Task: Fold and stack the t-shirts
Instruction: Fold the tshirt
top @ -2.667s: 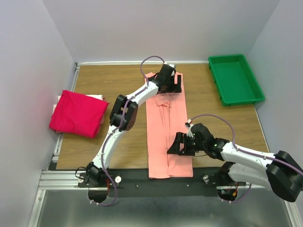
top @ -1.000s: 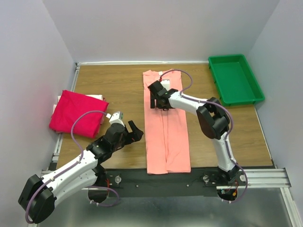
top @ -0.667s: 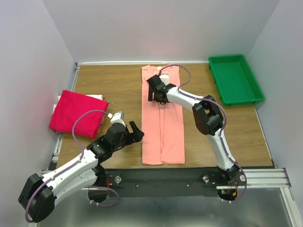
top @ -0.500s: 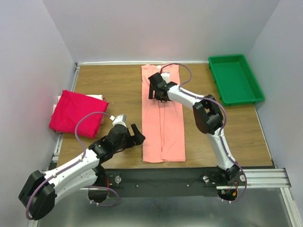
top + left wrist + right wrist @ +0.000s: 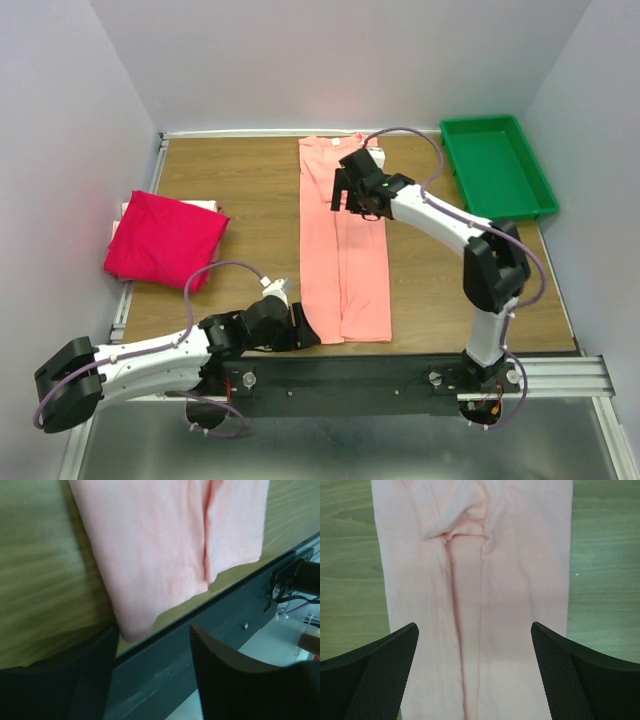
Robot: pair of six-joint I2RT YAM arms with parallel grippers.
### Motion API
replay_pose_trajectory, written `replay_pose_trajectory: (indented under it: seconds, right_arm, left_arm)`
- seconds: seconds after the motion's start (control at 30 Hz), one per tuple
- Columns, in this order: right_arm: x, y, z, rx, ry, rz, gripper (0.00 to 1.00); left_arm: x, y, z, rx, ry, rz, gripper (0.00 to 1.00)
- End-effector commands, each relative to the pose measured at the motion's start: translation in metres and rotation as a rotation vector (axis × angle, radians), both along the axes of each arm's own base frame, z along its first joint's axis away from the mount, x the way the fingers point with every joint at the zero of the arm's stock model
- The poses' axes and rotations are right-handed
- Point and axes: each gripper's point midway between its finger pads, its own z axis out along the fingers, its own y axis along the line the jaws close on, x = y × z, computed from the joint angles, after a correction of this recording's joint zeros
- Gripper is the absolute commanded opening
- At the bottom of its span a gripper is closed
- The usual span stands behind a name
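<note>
I count two shirts, one tray and my two grippers on the table [image 5: 250, 190].

The pink shirt [image 5: 343, 240] lies flat in the middle of the wood, folded into one long strip running from 12 o'clock to 6 o'clock. Its far end comes close to the table's far edge. Its near hem stops just short of the black rail [image 5: 350, 375] along the near edge. The red shirt [image 5: 165, 240] sits folded at 9 o'clock, well apart from the pink one, and its left side hangs over the table's left edge. The green tray [image 5: 497, 168] sits in the far corner at about 2 o'clock, close to the right wall.

My left gripper [image 5: 300, 330] lies low at 7 o'clock, just beside the pink shirt's near-left corner. In the left wrist view its jaws stand apart, with the rail showing between them. The corner of the cloth is right by one finger [image 5: 95, 670], but nothing is pinched. My right gripper [image 5: 345, 190] hangs over the far half of the pink shirt, toward 12 o'clock. In the right wrist view its jaws are spread wide, nearly spanning the strip, and hold nothing.

I have bare wood to move in on both sides of the pink strip: a broad patch from 9 to 11 o'clock, and another from 3 to 5 o'clock.
</note>
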Motion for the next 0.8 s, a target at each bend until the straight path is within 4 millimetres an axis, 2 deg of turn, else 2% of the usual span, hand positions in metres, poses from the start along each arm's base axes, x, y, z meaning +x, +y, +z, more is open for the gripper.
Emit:
replay_pose_trajectory:
  seconds: [0.0, 0.07, 0.1, 0.17, 0.2, 0.27, 0.3, 0.37, 0.43, 0.63, 0.67, 0.73, 0.77]
  right_arm:
    - [-0.042, -0.024, -0.011, 0.0, 0.065, -0.01, 1.0]
    - [-0.056, -0.028, -0.009, 0.033, 0.064, 0.008, 1.0]
    - [-0.076, -0.038, -0.014, 0.042, 0.086, 0.016, 1.0]
    - [-0.092, -0.045, -0.018, 0.074, 0.09, 0.011, 1.0]
    - [-0.109, -0.055, -0.022, 0.089, 0.1, 0.012, 1.0]
    - [-0.13, -0.057, -0.029, 0.148, 0.125, 0.028, 1.0]
    - [-0.15, -0.067, -0.039, 0.162, 0.149, 0.032, 1.0]
    - [-0.167, -0.068, -0.041, 0.205, 0.162, 0.056, 1.0]
    - [-0.194, -0.072, -0.045, 0.251, 0.189, 0.114, 1.0]
    - [-0.24, -0.072, -0.045, 0.378, 0.235, 0.213, 1.0]
    - [-0.246, -0.072, -0.047, 0.389, 0.247, 0.222, 1.0]
    - [-0.257, -0.068, -0.05, 0.417, 0.291, 0.258, 1.0]
    - [-0.262, -0.068, -0.053, 0.423, 0.312, 0.268, 1.0]
  left_arm:
    - [-0.017, 0.008, -0.018, 0.055, 0.089, 0.031, 0.54]
    - [-0.013, 0.007, -0.016, 0.055, 0.083, 0.057, 0.48]
    - [-0.009, 0.008, -0.017, 0.065, 0.072, 0.076, 0.45]
    - [-0.007, 0.007, -0.016, 0.073, 0.063, 0.078, 0.42]
    - [-0.007, 0.008, -0.019, 0.087, 0.064, 0.078, 0.38]
    - [-0.006, 0.007, -0.019, 0.093, 0.058, 0.078, 0.33]
    - [-0.005, 0.008, -0.02, 0.103, 0.055, 0.084, 0.33]
    - [-0.003, 0.007, -0.019, 0.101, 0.05, 0.091, 0.33]
    - [0.0, 0.008, -0.019, 0.102, 0.043, 0.11, 0.33]
    - [0.006, 0.009, -0.016, 0.094, 0.023, 0.141, 0.34]
    - [0.007, 0.009, -0.016, 0.093, 0.02, 0.147, 0.31]
    - [0.008, 0.009, -0.016, 0.094, 0.015, 0.149, 0.17]
    - [0.008, 0.009, -0.016, 0.096, 0.014, 0.15, 0.13]
